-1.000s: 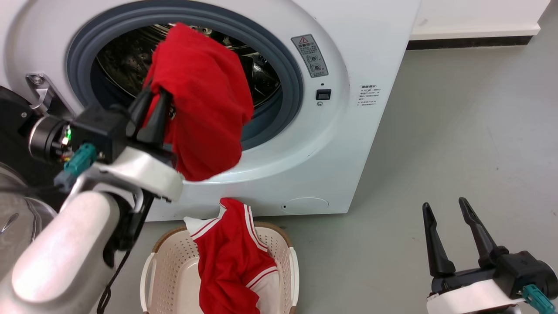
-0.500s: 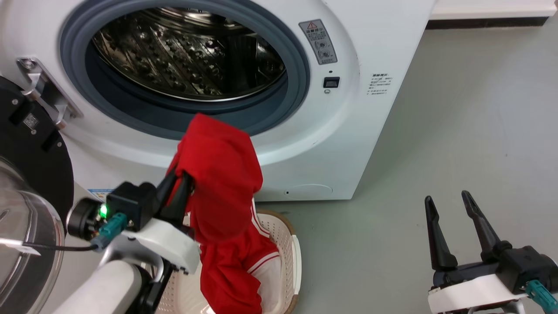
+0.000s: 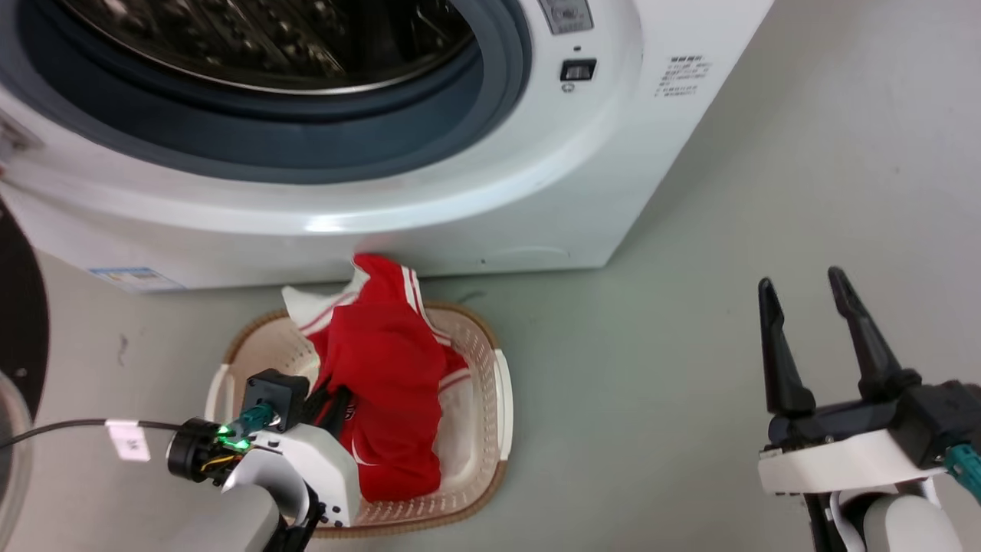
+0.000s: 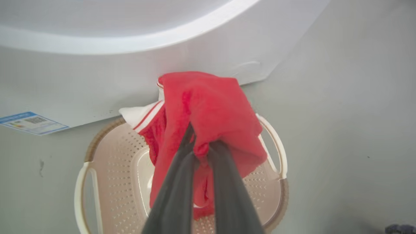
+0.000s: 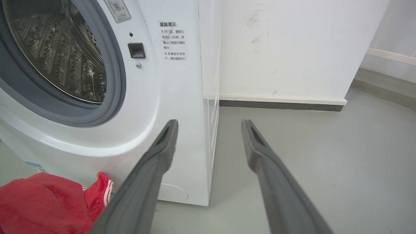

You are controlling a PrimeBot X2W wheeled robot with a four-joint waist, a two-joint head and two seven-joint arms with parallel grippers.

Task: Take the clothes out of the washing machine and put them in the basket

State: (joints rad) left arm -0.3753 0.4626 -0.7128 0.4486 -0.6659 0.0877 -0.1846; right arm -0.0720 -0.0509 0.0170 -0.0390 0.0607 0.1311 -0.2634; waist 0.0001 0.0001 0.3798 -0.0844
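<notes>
1. The plain red garment is clamped by the left gripper over the basket, above the striped garment.
2. Next, it must be let go and dropped in.
3. The right gripper is held open, with nothing in it.
4. The drum of the washing machine is partly cut off.

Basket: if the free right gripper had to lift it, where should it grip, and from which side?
Probably the white handle on the right side of the basket, approached from above by the open right gripper: a thin bar, clear of the red clothes, nearest that gripper.
</notes>
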